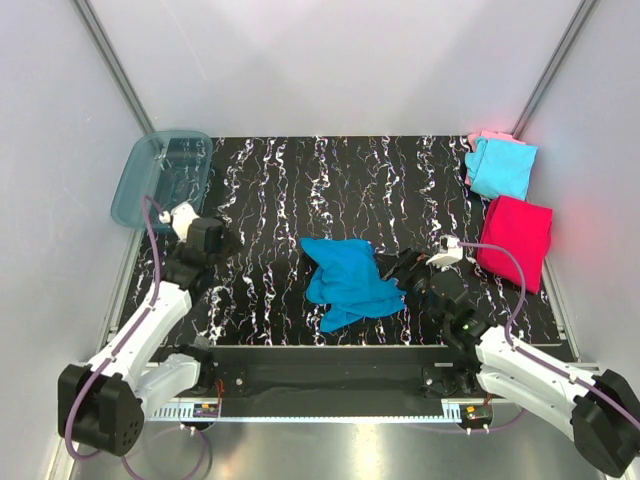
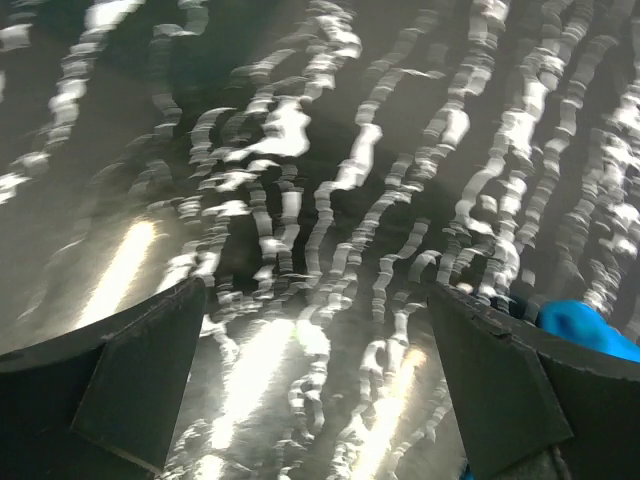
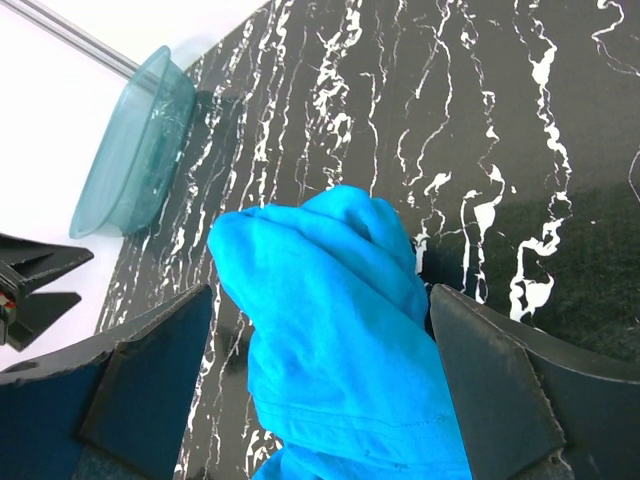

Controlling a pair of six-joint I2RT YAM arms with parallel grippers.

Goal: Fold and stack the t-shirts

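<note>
A teal-blue t-shirt (image 1: 350, 280) lies crumpled in the middle of the black marbled table (image 1: 270, 190). My right gripper (image 1: 400, 272) is at its right edge, open; in the right wrist view the bunched cloth (image 3: 340, 330) fills the gap between the wide-apart fingers (image 3: 150, 380). My left gripper (image 1: 222, 240) is open and empty over bare table at the left (image 2: 320, 390); a bit of the blue shirt (image 2: 585, 325) shows past its right finger. A folded light cyan shirt (image 1: 500, 168) lies on a pale pink one (image 1: 487, 136) at the back right, with a folded magenta-red shirt (image 1: 515, 240) just in front of them.
A translucent teal plastic tub (image 1: 160, 178) stands at the back left corner and also shows in the right wrist view (image 3: 135, 160). White walls enclose the table on three sides. The arm bases sit along the near edge.
</note>
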